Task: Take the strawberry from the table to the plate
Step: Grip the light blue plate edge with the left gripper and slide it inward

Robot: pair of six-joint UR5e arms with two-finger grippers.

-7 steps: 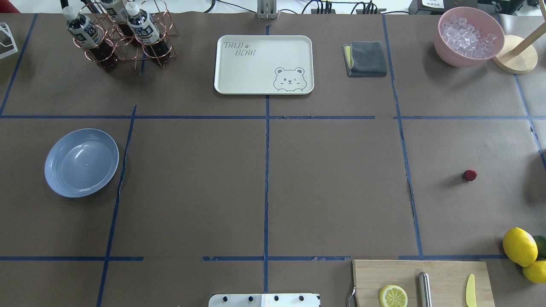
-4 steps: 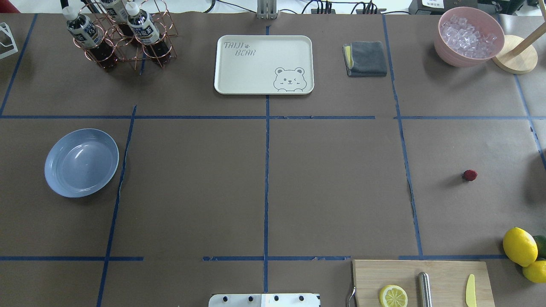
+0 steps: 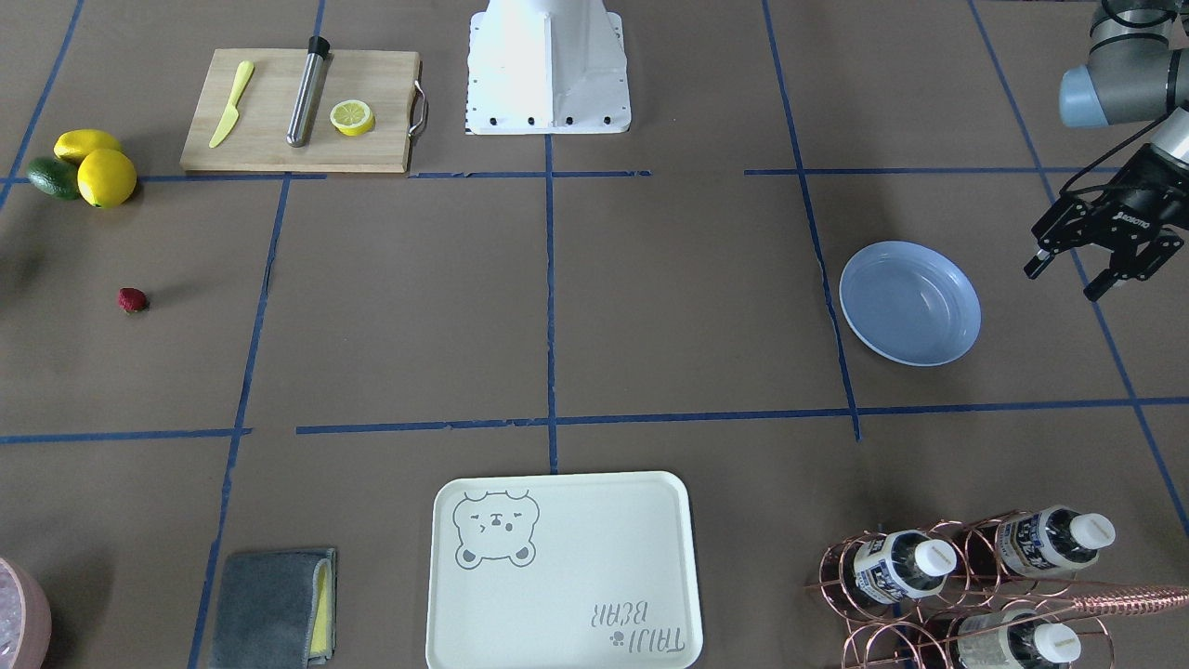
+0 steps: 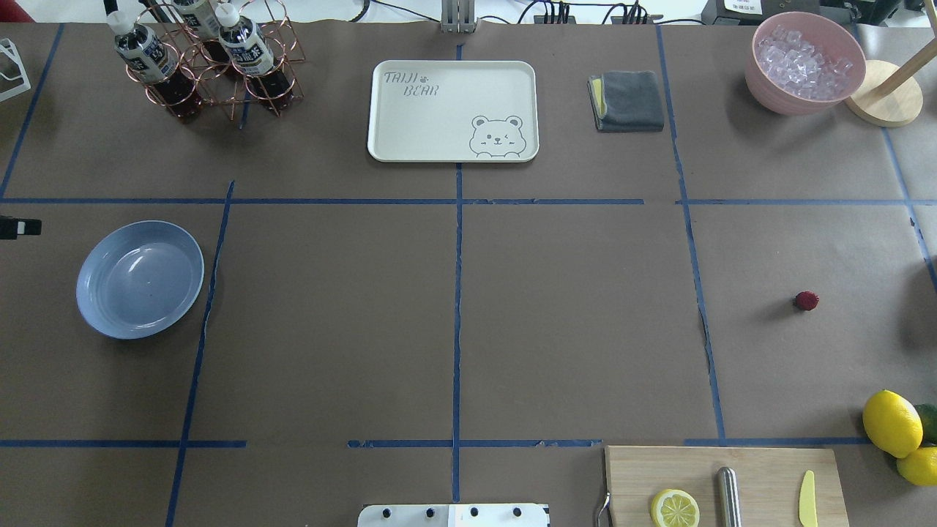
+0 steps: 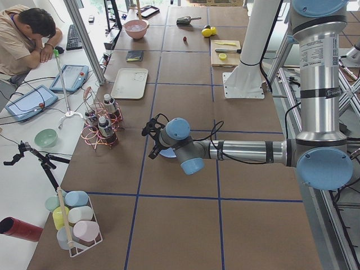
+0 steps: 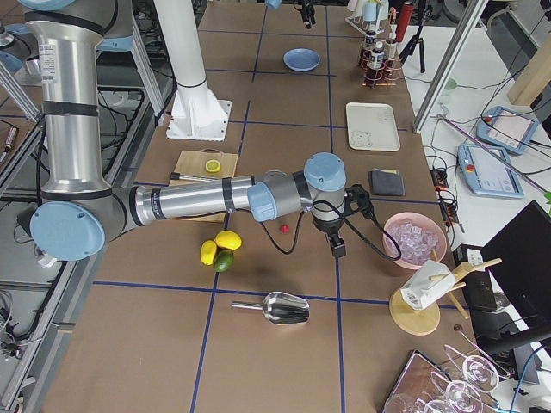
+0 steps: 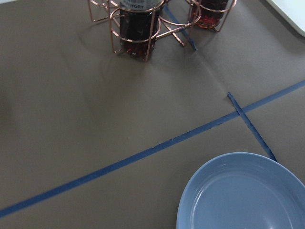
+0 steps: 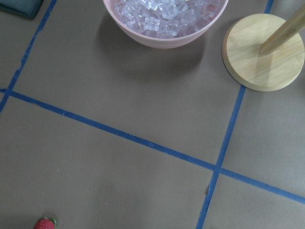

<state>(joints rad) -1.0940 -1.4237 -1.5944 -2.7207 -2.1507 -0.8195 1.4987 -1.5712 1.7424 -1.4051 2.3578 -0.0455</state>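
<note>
The strawberry (image 4: pixel 806 300) lies alone on the brown table (image 4: pixel 571 322) at my right; it also shows small and red in the front view (image 3: pixel 132 299) and at the bottom edge of the right wrist view (image 8: pixel 45 223). The light-blue plate (image 4: pixel 139 279) sits empty at the far left. My left gripper (image 3: pixel 1065 276) hovers open just outside the plate (image 3: pixel 910 302), nothing between its fingers. My right gripper (image 6: pixel 337 244) shows only in the exterior right view, above the table between the strawberry (image 6: pixel 283 229) and the pink bowl; I cannot tell whether it is open or shut.
At the back stand a copper bottle rack (image 4: pixel 208 58), a cream bear tray (image 4: pixel 452 110), a grey cloth (image 4: pixel 627 100) and a pink bowl of ice (image 4: pixel 804 62). A cutting board (image 4: pixel 725 487) and lemons (image 4: pixel 891 423) sit at the near right.
A black tip of my left gripper has come into the overhead view at its left edge, beside the plate. The strawberry and the plate have not moved.
</note>
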